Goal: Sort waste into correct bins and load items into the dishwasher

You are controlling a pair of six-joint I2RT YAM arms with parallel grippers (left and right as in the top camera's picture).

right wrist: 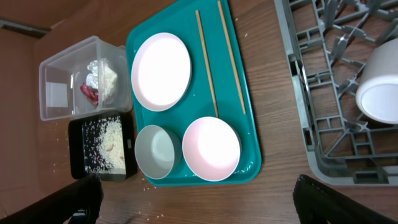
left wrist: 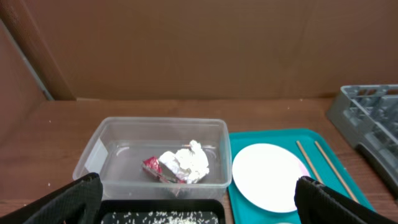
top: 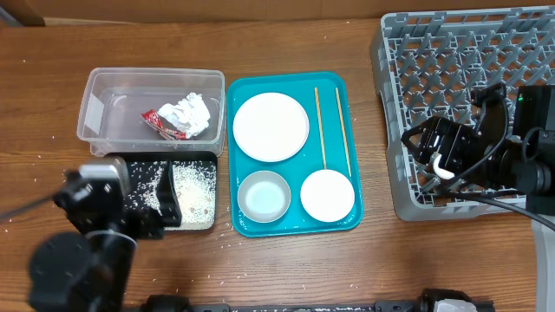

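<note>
The clear tub (top: pixel 104 108) holds the crumpled napkin (top: pixel 192 113) and the red-and-silver wrapper (top: pixel 160 121); both also show in the left wrist view (left wrist: pixel 186 163). The black tray (top: pixel 208 158) in front of it holds rice (top: pixel 195 191). The teal tray carries a white plate (top: pixel 270 126) with a pink rim under it (left wrist: pixel 303 171), two chopsticks (top: pixel 332 130), a white bowl (top: pixel 264 196) and a pink bowl (right wrist: pixel 211 148). A white cup (right wrist: pixel 378 87) lies in the grey dish rack (top: pixel 416 52). My left gripper (left wrist: pixel 199 202) is open above the black tray. My right gripper (right wrist: pixel 199 199) is open and empty.
The teal tray (top: pixel 334 82) lies between the bins and the rack. Loose rice grains (right wrist: pixel 149 183) are scattered on the wooden table near the tray's front edge. The right arm (top: pixel 486 147) hangs over the rack's front left part.
</note>
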